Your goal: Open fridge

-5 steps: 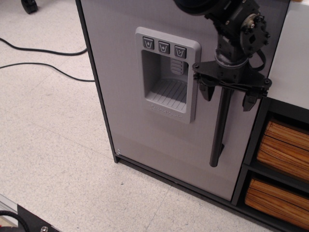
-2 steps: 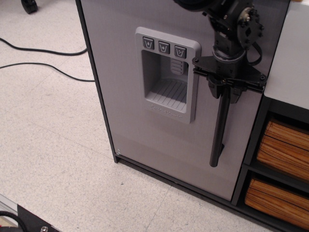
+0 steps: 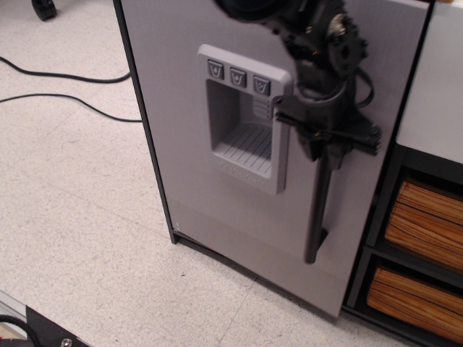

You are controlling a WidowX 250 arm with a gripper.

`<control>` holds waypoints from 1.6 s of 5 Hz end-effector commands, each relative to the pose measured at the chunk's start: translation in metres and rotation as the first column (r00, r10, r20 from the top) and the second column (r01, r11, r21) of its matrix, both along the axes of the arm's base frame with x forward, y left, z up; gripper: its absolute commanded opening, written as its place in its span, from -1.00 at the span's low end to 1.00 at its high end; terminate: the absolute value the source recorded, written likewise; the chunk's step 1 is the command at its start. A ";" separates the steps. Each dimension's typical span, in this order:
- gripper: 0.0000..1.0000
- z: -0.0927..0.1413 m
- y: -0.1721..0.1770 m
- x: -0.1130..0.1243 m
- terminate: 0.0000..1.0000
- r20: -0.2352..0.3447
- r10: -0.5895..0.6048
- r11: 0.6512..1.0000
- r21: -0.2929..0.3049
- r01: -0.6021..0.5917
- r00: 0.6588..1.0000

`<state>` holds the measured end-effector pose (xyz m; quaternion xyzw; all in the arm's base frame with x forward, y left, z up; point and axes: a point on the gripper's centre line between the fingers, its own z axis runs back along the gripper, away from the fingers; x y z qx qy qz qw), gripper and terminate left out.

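Note:
The toy fridge has a tall light-gray door (image 3: pixel 195 173) in a black frame, with a raised gray dispenser panel (image 3: pixel 242 119) carrying three buttons. A black vertical bar handle (image 3: pixel 316 210) runs down the door's right side. My black gripper (image 3: pixel 324 148) comes in from the top and is shut on the upper part of the handle. The door's right edge stands swung slightly out from the frame, leaving a narrow gap along that side.
A dark shelf unit with orange wood-grain drawers (image 3: pixel 423 224) stands right of the fridge, a light top (image 3: pixel 438 87) above it. Two black cables (image 3: pixel 65 87) lie on the speckled floor at left. A dark object (image 3: pixel 36 329) sits at the bottom left corner.
The gripper's fingers closed onto the handle bar. The gripper then moved left and pulled the door's right edge outward, shifting panel and handle left.

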<state>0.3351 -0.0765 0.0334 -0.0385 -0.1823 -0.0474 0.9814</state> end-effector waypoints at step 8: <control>1.00 0.000 0.011 -0.129 -1.00 -0.142 -0.070 0.997 0.012 0.073 0.987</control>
